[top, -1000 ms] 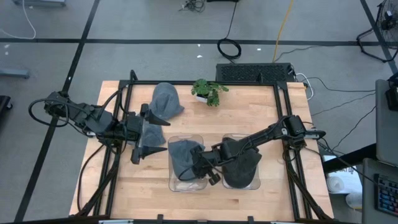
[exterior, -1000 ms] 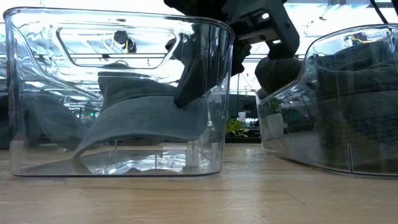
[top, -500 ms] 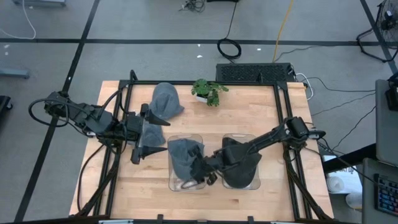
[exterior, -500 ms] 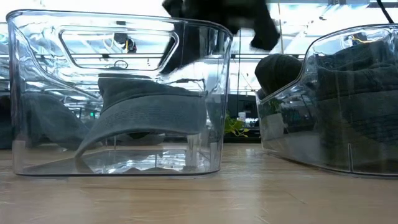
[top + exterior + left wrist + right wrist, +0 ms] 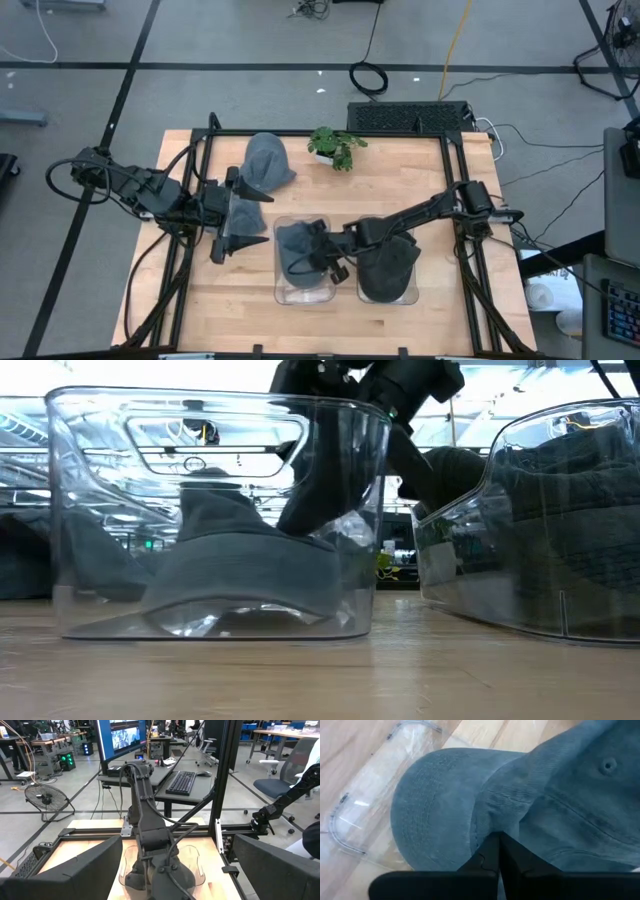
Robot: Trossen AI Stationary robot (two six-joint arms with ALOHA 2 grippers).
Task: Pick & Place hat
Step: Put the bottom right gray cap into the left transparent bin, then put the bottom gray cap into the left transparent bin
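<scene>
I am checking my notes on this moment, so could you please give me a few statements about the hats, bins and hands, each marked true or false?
1. A grey hat lies inside the clear bin on the left. True.
2. The right hand is wide open above bare table. False: it is shut, and it sits over the hat in that bin.
3. The other clear bin has nothing in it. False: it holds a dark hat.
4. A third hat lies on the table outside both bins, near a small plant. True.
5. The left hand is gripping a hat. False: it is open and holds nothing, waiting left of the bins.
</scene>
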